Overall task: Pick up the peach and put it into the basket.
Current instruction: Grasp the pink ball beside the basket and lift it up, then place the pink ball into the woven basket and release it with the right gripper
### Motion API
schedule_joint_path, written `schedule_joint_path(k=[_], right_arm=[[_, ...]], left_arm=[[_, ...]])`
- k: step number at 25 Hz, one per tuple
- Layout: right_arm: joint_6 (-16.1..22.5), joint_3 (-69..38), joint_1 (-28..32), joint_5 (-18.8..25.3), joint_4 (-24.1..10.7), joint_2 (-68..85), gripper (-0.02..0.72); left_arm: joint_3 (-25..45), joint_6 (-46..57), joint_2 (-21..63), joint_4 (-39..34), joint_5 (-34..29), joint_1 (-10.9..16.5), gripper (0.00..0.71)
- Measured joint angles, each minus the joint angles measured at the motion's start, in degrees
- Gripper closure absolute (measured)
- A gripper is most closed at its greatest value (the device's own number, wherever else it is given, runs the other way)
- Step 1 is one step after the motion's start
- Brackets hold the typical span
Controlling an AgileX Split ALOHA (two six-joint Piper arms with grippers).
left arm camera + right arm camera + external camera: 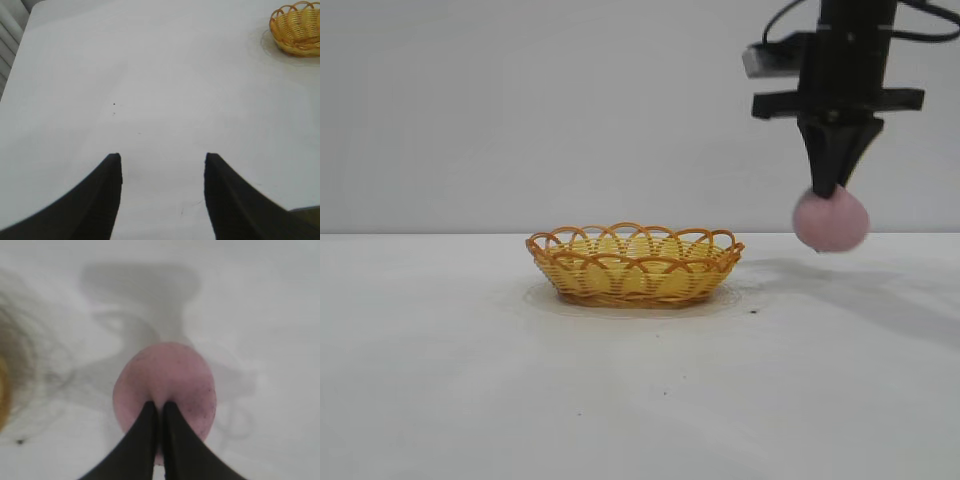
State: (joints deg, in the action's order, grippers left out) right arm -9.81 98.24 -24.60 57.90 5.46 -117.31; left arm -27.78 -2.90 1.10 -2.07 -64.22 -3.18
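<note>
White counter (470, 380), bare along the near edge apart from a few tiny dark specks. Farther back, about mid-scene: yellow-orange wicker basket (635, 265), shallow and oval, looped scalloped rim open to the top, resting flat on the counter with a faint ring-shaped mark around its base. Nothing pink inside it.

Right of the basket and well apart from it: dusty-pink peach (831, 220), off the counter, hanging at about the height of the basket's rim, soft shadow trailing across the counter behind and to the right. Pinched at its top by the right claw (828, 188), pointing steeply down from the upper right of the scene; fingertips pressed nearly together into the peach's upper surface, as seen from the right wrist, dark fingers (172, 440) meeting over the pink lump (165, 385).

Left claw (162, 160) not visible from outside; from its own wrist camera, two dark fingers (107, 195) spread partway with only white counter between them, gripping nothing, basket (297, 30) far off at the frame's corner.
</note>
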Motion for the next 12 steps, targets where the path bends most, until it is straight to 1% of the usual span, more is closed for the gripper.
schedule_joint_path(k=[6, 10, 12], right_arm=[[-0.1, 0.0, -6.64, -4.02, 1.2, -0.05, 0.703], [-0.1, 0.0, -8.17, -6.93, 1.8, -2.53, 0.703], [-0.1, 0.0, -8.18, -7.53, 1.92, -4.19, 0.703]], left_arm=[[0.0, 0.0, 0.0, 0.0, 0.0, 0.0, 0.382], [0.0, 0.0, 0.0, 0.0, 0.0, 0.0, 0.382], [0.0, 0.0, 0.0, 0.0, 0.0, 0.0, 0.382]])
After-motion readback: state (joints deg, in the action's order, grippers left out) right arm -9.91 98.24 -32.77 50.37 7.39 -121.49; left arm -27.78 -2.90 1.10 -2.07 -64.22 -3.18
